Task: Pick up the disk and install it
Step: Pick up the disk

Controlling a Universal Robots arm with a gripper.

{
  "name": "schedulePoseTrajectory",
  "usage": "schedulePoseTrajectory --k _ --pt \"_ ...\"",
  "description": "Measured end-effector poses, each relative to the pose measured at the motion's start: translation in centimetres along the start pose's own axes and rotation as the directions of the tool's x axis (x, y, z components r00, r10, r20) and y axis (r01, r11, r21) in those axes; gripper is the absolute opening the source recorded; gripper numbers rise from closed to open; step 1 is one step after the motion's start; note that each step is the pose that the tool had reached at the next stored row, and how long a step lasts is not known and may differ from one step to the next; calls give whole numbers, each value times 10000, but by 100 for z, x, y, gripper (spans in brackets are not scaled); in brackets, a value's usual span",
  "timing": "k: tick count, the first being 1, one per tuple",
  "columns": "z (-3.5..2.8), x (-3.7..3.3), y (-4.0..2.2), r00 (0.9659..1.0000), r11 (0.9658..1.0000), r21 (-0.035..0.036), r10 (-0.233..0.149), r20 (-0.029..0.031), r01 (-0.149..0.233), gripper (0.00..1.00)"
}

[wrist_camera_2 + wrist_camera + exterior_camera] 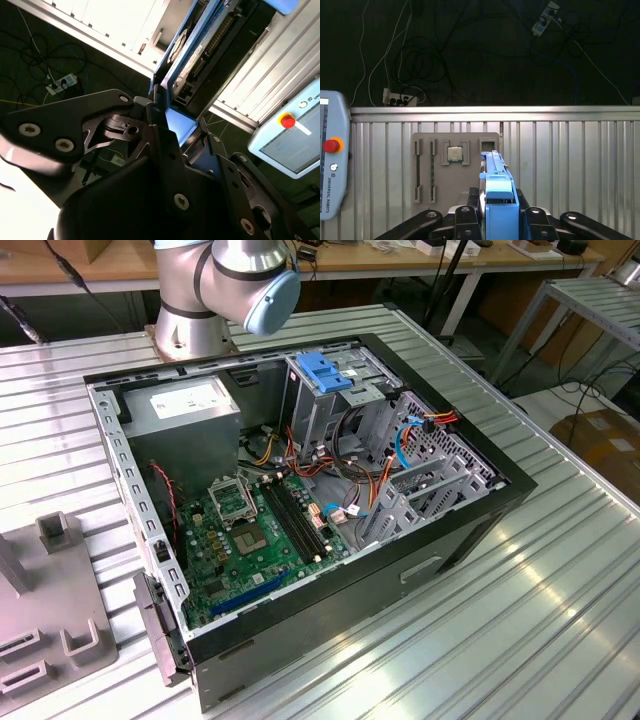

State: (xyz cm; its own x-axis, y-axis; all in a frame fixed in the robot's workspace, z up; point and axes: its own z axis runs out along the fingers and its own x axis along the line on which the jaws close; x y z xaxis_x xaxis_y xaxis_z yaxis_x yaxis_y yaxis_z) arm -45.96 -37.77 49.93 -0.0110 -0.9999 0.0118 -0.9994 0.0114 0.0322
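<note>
In the first wrist view the disk (495, 187) stands edge-on in its bright blue side-rail frame, and my gripper (497, 214) is shut on it, with a black finger on each side. The second wrist view looks along the disk (197, 52) from its other side and shows its dark underside with connectors inside the blue frame; the gripper (172, 125) clamps the near end. The disk hangs in the air above the ribbed metal table (570, 165). In the exterior view the arm's base and elbow (225, 285) rise behind the open computer case (300, 490).
Inside the case, a tall metal drive cage with a fixed blue bracket (325, 370) stands above the motherboard (260, 530). A grey fixture plate (455, 167) with a processor chip lies on the table under the disk. A teach pendant (332, 160) lies at the table's edge.
</note>
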Motion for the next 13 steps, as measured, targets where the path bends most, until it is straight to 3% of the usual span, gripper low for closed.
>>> schedulePoseTrajectory --k 5,13 --pt "-2 0 -24 10000 10000 -2 -2 -1 2 37" --pt "-6 -2 -164 10000 10000 -1 0 0 0 37"
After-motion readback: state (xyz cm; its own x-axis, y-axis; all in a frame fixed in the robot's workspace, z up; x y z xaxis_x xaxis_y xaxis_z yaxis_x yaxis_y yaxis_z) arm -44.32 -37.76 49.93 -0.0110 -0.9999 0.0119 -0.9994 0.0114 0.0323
